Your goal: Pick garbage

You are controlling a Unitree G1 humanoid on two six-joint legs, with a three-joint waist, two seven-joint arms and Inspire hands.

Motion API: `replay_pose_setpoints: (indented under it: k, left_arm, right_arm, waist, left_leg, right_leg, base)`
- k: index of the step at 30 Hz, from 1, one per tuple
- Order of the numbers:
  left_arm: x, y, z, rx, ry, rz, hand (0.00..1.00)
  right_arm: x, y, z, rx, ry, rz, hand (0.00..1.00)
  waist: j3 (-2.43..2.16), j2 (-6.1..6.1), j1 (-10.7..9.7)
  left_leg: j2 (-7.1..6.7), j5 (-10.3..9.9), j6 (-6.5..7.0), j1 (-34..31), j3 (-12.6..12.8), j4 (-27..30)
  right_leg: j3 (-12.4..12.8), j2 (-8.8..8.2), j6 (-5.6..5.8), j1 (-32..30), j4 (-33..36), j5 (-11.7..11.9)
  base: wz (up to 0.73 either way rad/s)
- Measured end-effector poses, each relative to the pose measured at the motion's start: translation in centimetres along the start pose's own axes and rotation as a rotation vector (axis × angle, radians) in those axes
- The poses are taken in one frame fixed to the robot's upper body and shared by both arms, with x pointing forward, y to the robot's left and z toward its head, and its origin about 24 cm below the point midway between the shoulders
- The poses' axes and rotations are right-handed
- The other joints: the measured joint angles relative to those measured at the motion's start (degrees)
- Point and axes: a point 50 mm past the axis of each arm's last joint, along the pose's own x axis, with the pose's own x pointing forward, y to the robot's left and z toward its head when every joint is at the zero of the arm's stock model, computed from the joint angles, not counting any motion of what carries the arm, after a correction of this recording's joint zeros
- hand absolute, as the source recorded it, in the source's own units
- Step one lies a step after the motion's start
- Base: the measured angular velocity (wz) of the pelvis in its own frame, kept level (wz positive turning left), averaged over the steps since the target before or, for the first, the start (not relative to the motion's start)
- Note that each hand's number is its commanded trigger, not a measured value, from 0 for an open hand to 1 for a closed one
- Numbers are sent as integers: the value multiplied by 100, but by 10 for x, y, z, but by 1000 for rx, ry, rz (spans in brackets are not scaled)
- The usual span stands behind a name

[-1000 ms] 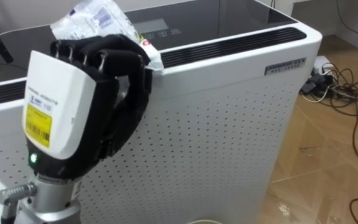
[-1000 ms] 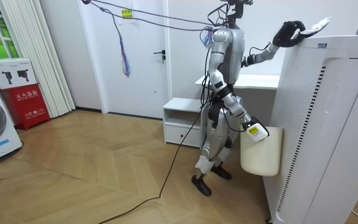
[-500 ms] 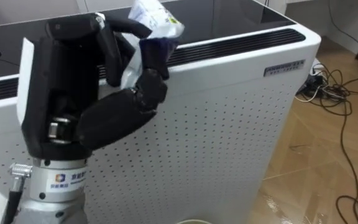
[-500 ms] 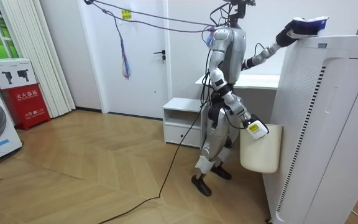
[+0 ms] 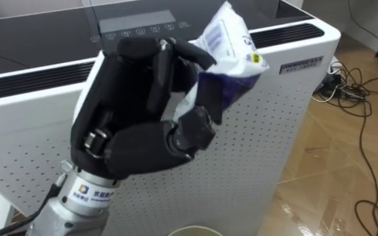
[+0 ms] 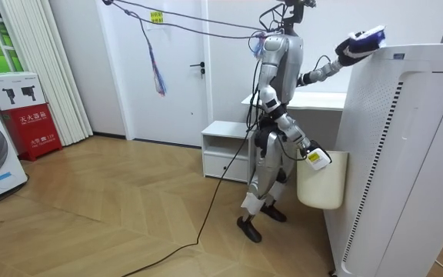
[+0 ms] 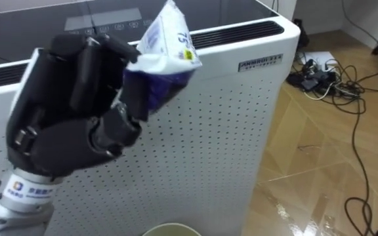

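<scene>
Gripping a crumpled white-and-blue plastic wrapper [image 5: 231,49], the left hand [image 5: 136,128] has its fingers and thumb curled round the wrapper's lower part and holds it up before the upper front edge of the white air purifier [image 5: 268,131]. In the room view the robot stands beside the purifier, its right hand [image 6: 316,159] low at the rim of a cream waste bin [image 6: 321,188]; whether that hand grasps the bin cannot be told. Cables [image 5: 356,82] lie on the wooden floor [image 5: 333,170].

Head eyes look down close; far room view shares left hand [image 5: 130,131].
</scene>
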Motion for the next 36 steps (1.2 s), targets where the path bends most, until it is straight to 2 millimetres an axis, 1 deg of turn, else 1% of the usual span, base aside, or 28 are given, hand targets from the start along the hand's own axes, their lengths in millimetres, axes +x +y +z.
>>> replay_pose_setpoints:
  k: [1, 3, 4, 5, 6, 8, 11, 14, 16, 18, 19, 20, 24, 26, 28, 30, 33, 34, 35, 36]
  left_arm:
    - [-1, 0, -4, -7, 23, -10, 100]
    - [-7, 0, -25, -39, 140, -40, 100]
    - [-9, 0, -30, -46, 171, -46, 100]
    - [-13, 1, -41, -58, 226, -54, 100]
    - [-14, 1, -45, -65, 249, -57, 100]
    - [-22, 1, -61, -61, 335, -66, 100]
    - [-34, 3, -75, -13, 436, -74, 100]
    - [-42, 5, -83, 12, 510, -76, 100]
    - [-49, 6, -91, 23, 561, -85, 100]
    - [-64, 5, -105, 27, 660, -87, 100]
    - [-68, 4, -108, 27, 684, -89, 100]
    - [-77, 3, -113, 22, 725, -93, 100]
    - [-98, 1, -126, 20, 838, -95, 100]
    - [-102, 0, -129, 8, 856, -96, 100]
    - [-103, 0, -130, 0, 864, -98, 100]
    - [-108, 0, -133, -10, 885, -94, 100]
    - [-113, 1, -136, -16, 911, -90, 100]
    - [-114, 1, -137, -11, 918, -92, 60]
    - [-116, 1, -137, -4, 928, -97, 0]
    - [-116, 1, -137, -4, 930, -97, 0]
  right_arm:
    - [1, -1, 1, -1, 0, -1, 100]
    - [4, -2, 5, -5, 2, -3, 100]
    - [6, -3, 6, -5, 6, -5, 100]
    - [8, -4, 6, -8, 19, -8, 100]
    - [9, -5, 7, -12, 24, -11, 100]
    - [10, -9, 9, -31, 30, -22, 100]
    - [12, -11, 9, -35, 44, -40, 100]
    - [13, -11, 12, -39, 37, -35, 100]
    - [13, -11, 13, -41, 37, -27, 100]
    - [13, -12, 8, -42, 60, -28, 100]
    - [13, -12, 7, -44, 68, -26, 100]
    - [13, -11, 5, -50, 78, -23, 100]
    - [12, -13, 5, -54, 80, -28, 100]
    - [12, -13, 4, -54, 82, -29, 100]
    - [13, -14, 5, -55, 82, -30, 100]
    - [13, -14, 5, -55, 82, -31, 100]
    - [13, -15, 5, -55, 81, -32, 100]
    - [13, -15, 6, -55, 80, -32, 100]
    - [13, -15, 6, -56, 79, -32, 100]
    - [13, -15, 6, -56, 78, -32, 100]
  waist:
    - [0, 0, 3]
    - [9, -6, 3]
    - [12, -7, -1]
    - [13, 0, -7]
    - [20, 13, -7]
    - [62, 74, -5]
    - [83, 121, 27]
    - [83, 152, 17]
    - [73, 178, 13]
    - [65, 214, 2]
    - [63, 218, 1]
    - [62, 219, 4]
    - [67, 206, 1]
    - [71, 187, -4]
    - [91, 149, -4]
    - [90, 103, -5]
    - [90, 78, -18]
    - [91, 77, -20]
    - [91, 75, -27]
    - [91, 75, -29]
  left_leg:
    - [-1, 14, 1, -42, -13, 0]
    - [-8, 63, -2, -155, -34, 33]
    - [-6, 64, -3, -182, -44, 43]
    - [-7, 73, -7, -249, -64, 97]
    - [-6, 73, -7, -301, -79, 135]
    - [-6, 91, -12, -515, -130, 228]
    - [6, 120, -20, -700, -122, 240]
    - [12, 160, -34, -875, -135, 234]
    - [14, 172, -41, -949, -137, 229]
    - [8, 178, -44, -978, -124, 207]
    - [8, 179, -46, -987, -127, 202]
    - [8, 183, -48, -1010, -121, 193]
    - [10, 226, -58, -1059, -130, 111]
    - [13, 233, -63, -1042, -129, 84]
    - [13, 245, -70, -1042, -126, 62]
    - [16, 249, -74, -1043, -117, 40]
    - [16, 249, -74, -1049, -106, 42]
    - [16, 249, -74, -1051, -105, 42]
    - [16, 249, -73, -1055, -104, 46]
    - [16, 249, -73, -1055, -104, 48]
  right_leg:
    - [-5, -2, -1, -39, 10, 0]
    - [-40, -16, -2, -160, 81, 1]
    - [-61, -15, -6, -175, 80, 3]
    - [-89, -15, -11, -216, 90, 6]
    - [-113, -14, -13, -247, 102, 7]
    - [-208, -21, -16, -420, 186, 5]
    - [-205, -20, -39, -624, 248, 5]
    - [-226, -20, -50, -812, 291, 8]
    - [-230, -17, -53, -885, 290, 10]
    - [-239, -17, -54, -916, 283, 10]
    - [-239, -17, -54, -928, 284, 10]
    - [-237, -18, -55, -963, 287, 9]
    - [-231, -39, -59, -1092, 355, 6]
    - [-237, -44, -64, -1096, 380, 2]
    - [-239, -46, -67, -1103, 379, 0]
    - [-239, -40, -67, -1110, 372, 0]
    - [-239, -39, -67, -1110, 371, 0]
    - [-240, -39, -67, -1110, 371, 0]
    - [-237, -37, -67, -1111, 371, 0]
    - [-237, -36, -67, -1111, 371, 0]
  base:
    - [8]
    - [9]
    - [11]
    - [11]
    - [17]
    - [20]
    - [4]
    - [3]
    - [4]
    - [4]
    - [0]
    - [0]
    - [0]
    - [0]
    - [0]
    - [0]
    - [0]
    - [0]
    - [0]
    - [0]
